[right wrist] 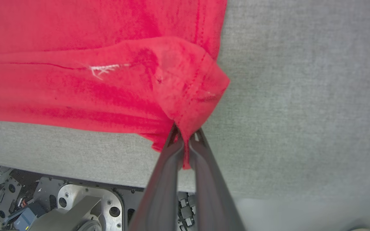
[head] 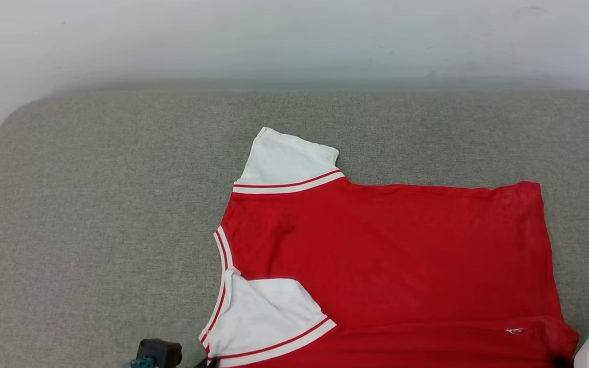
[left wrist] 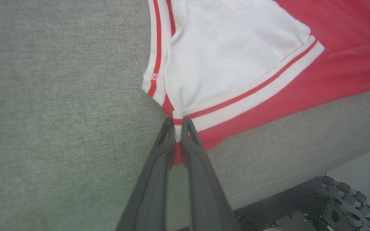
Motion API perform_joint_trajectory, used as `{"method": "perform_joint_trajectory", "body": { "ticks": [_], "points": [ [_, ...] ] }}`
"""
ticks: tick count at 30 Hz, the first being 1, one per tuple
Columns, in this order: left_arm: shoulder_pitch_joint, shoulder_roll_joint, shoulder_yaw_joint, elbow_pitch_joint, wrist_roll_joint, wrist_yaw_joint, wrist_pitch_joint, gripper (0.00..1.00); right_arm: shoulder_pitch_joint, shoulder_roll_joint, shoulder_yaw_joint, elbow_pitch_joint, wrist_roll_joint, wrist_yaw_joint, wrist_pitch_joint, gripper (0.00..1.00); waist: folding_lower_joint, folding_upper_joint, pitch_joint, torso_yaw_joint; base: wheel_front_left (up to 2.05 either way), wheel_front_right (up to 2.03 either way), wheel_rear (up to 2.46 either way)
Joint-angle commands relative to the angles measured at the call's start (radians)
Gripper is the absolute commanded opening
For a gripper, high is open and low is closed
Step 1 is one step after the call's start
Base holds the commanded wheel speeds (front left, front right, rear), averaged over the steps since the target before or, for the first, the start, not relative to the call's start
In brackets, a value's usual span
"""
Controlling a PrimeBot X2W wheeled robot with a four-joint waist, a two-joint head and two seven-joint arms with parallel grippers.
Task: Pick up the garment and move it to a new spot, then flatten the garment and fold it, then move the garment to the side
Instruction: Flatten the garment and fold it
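Note:
The garment point(head: 381, 255), a red T-shirt with white sleeves and red-white striped trim, lies spread on the grey cushion, plain side up, collar toward the left. Its near edge is doubled over. My left gripper point(left wrist: 178, 123) is shut on the striped trim at the near sleeve corner point(left wrist: 178, 128). My right gripper point(right wrist: 185, 133) is shut on a bunched red hem corner point(right wrist: 188, 96) at the garment's near right. In the head view, the left gripper point(head: 211, 363) and right gripper point(head: 560, 361) barely show at the bottom edge.
The grey cushion point(head: 95, 214) runs wide to the left and behind the garment, up to a pale wall point(head: 294, 41). Its front edge lies just under both grippers, with my wheeled base point(right wrist: 75, 205) below it.

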Motion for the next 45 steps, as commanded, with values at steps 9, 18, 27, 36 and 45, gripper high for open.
{"method": "perform_joint_trajectory", "body": {
  "ticks": [9, 18, 27, 36, 45],
  "points": [
    [-0.08, -0.024, 0.028, 0.034, 0.058, -0.009, -0.161, 1.0, -0.065, -0.033, 0.044, 0.015, -0.063, -0.002, -0.157, 1.0, 0.0, -0.0001, -0.034, -0.006, 0.0, 0.0, 0.0],
    [-0.119, -0.046, 0.073, 0.01, 0.128, 0.021, -0.363, 1.0, -0.128, -0.009, 0.078, -0.05, -0.065, -0.001, -0.433, 1.0, 0.0, -0.0001, -0.068, -0.009, 0.0, 0.0, 0.0],
    [-0.098, -0.121, 0.146, -0.043, 0.177, 0.033, -0.415, 1.0, -0.106, 0.06, 0.098, -0.098, -0.107, -0.001, -0.674, 1.0, 0.0, -0.0001, -0.086, -0.007, 0.0, 0.0, 0.0],
    [-0.046, -0.223, 0.254, -0.079, 0.259, -0.044, -0.416, 1.0, -0.072, 0.125, 0.126, -0.084, -0.132, -0.001, -0.846, 1.0, 0.0, -0.0001, -0.072, -0.011, 0.0, 0.0, 0.0],
    [-0.038, -0.299, 0.336, -0.049, 0.317, -0.126, -0.416, 1.0, -0.083, 0.16, 0.143, -0.039, -0.139, -0.001, -0.916, 1.0, 0.0, -0.0001, -0.059, -0.023, 0.0, 0.0, 0.0]
  ]
}}
